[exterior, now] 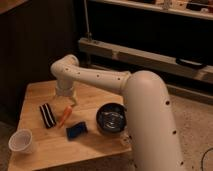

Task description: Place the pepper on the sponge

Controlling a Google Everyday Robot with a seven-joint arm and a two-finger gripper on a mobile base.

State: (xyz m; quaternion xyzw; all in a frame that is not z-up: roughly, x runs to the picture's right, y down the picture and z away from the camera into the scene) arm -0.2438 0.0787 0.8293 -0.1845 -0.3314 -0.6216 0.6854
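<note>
The orange pepper [65,116] lies flat on the wooden table [40,92], tapering toward the front left. The blue sponge [76,131] rests just in front of it and slightly right, a small gap apart. My gripper [65,98] hangs from the white arm just behind and above the pepper, pointing down at the table. Nothing shows in its grasp.
A black-and-white striped bar [46,115] lies left of the pepper. A white cup [21,141] stands at the front left corner. A dark bowl [112,119] sits to the right of the sponge. My large white arm covers the table's right side.
</note>
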